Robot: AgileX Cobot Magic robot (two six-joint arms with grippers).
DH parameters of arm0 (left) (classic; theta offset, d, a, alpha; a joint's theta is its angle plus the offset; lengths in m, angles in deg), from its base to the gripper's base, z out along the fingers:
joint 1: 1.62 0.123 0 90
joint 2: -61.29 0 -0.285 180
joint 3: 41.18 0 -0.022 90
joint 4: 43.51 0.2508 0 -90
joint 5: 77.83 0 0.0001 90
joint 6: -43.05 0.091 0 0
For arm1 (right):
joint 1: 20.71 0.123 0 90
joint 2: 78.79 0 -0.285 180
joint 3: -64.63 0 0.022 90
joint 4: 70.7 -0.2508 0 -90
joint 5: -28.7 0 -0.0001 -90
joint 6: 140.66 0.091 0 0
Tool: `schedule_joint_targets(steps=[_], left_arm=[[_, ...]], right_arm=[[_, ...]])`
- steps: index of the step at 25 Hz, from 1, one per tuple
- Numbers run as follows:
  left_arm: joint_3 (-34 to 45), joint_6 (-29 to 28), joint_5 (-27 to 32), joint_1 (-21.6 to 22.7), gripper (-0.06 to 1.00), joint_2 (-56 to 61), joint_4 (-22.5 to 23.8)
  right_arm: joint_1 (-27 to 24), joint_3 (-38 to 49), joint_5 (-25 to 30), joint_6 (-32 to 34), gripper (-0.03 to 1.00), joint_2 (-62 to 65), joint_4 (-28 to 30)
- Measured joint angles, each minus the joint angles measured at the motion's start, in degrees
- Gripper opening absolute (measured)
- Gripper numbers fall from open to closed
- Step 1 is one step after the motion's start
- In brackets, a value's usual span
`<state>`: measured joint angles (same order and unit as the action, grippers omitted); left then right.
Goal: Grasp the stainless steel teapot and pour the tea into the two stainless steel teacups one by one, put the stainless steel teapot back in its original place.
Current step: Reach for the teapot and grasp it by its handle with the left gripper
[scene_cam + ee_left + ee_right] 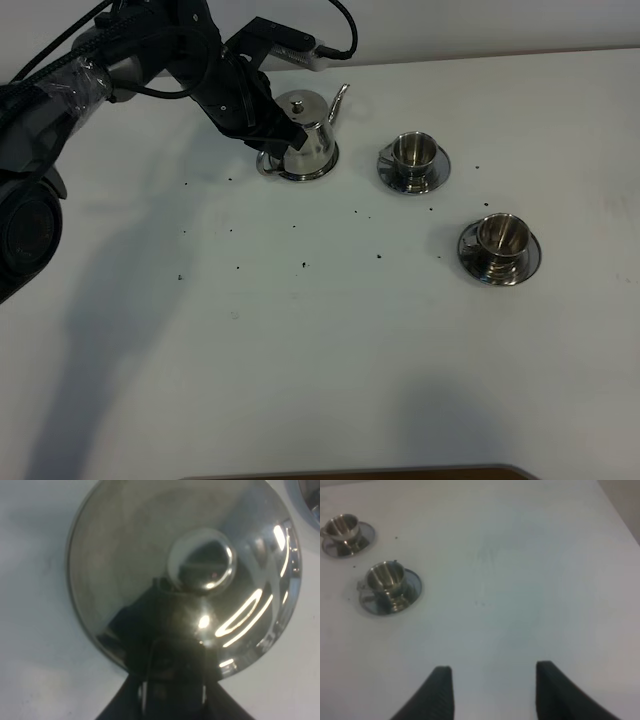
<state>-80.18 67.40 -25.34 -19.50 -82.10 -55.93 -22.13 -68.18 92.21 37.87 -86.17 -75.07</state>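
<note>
From high up, the near half of the white surface (pixel 320 350) lies open, marked only by scattered dark specks (pixel 304 265). Its far edge runs close behind the stainless steel teapot (pixel 310 140), which stands upright left of the middle with its spout pointing right. The first teacup (pixel 413 152) sits on its saucer near the spout but clear of it. The second teacup (pixel 498 240) stands further right and nearer the camera, apart from the first. The left arm (pixel 150 60) comes in from the far left corner and bends down, so the left jaws sit at the pot's loop handle, opposite the spout. I cannot tell whether they have closed on it.

The left wrist camera looks straight down on the lid and its knob (pixel 202 562). The pot fills the view, and the grip at the handle is hidden in dark reflection.

In the right wrist view, the right jaws stand wide with nothing between the fingers (pixel 440 690), above bare surface. Both cups sit off to one side, and the surface's edge shows beyond.
</note>
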Motion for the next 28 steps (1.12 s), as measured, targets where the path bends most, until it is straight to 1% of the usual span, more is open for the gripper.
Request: schedule_joint_targets(steps=[12, 18, 23, 28], left_arm=[[-0.2, 0.1, 0.1, 0.0, 0.26, 0.0, 0.0], [-2.3, 0.1, 1.5, 0.0, 0.26, 0.0, 0.0], [-2.4, 0.1, 1.6, 0.0, 0.26, 0.0, 0.2], [-2.4, 0.1, 3.4, 0.0, 0.26, 0.0, 0.2]], right_arm=[[0.0, 0.0, 0.0, 0.0, 0.38, 0.0, 0.0], [0.0, 0.0, 0.0, 0.0, 0.38, 0.0, 0.0], [0.0, 0.0, 0.0, 0.0, 0.38, 0.0, 0.0], [0.0, 0.0, 0.0, 0.0, 0.38, 0.0, 0.0]])
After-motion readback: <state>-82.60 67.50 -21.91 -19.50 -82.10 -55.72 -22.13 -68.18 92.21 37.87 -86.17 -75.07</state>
